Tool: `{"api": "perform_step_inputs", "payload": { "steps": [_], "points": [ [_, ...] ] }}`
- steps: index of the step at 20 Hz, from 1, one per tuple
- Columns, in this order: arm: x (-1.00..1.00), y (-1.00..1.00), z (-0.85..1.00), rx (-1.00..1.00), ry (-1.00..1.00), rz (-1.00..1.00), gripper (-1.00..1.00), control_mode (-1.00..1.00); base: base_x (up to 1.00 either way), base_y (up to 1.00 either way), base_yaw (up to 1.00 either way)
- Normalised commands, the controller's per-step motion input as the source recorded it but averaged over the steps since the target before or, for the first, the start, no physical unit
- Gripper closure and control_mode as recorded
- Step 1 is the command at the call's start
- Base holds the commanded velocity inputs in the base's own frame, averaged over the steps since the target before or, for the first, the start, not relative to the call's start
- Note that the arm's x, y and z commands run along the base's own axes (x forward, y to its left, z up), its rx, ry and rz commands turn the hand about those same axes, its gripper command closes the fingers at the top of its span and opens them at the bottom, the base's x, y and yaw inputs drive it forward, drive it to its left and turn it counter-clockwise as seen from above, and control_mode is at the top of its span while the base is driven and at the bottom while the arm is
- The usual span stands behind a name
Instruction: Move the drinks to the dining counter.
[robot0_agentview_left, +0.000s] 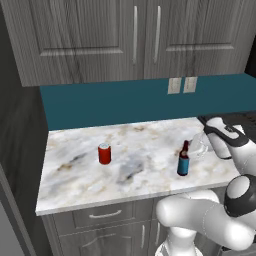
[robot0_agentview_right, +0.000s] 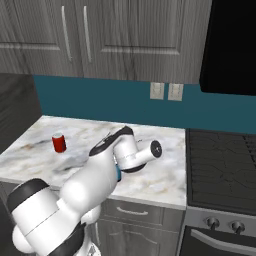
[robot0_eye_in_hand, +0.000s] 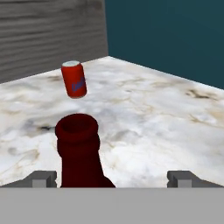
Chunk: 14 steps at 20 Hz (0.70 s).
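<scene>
Left base view: bottle (robot0_agentview_left: 183, 162) stands upright near the front right of the marble tabletop (robot0_agentview_left: 75, 185), soda can (robot0_agentview_left: 104, 153) well apart to its left; the hand (robot0_agentview_left: 200, 146) sits just beside the bottle's neck. Right base view: can (robot0_agentview_right: 59, 142) at left, the arm covers the bottle. Hand view: hand (robot0_eye_in_hand: 112, 178) spread, fingertips (robot0_eye_in_hand: 41, 178) wide, red neck between them but off-centre toward 1 side, not pinched. Step looks like pre-grasp on drink 1 of 2. Next: centre, descend, close, lift, then drive to the dining counter.
</scene>
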Motion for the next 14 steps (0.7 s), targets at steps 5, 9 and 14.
{"api": "perform_step_inputs", "payload": {
  "steps": [5,9,14],
  "points": [
    [0.09,0.08,-0.06,0.0,0.06,0.0,-1.0,-1.0,0.0,0.0,0.0],
    [0.04,0.13,-0.08,0.0,0.07,0.0,1.0,-1.0,0.0,0.0,0.0],
    [0.01,0.06,-0.03,0.0,0.02,0.0,1.0,-1.0,0.0,0.0,0.0]
  ]
}}
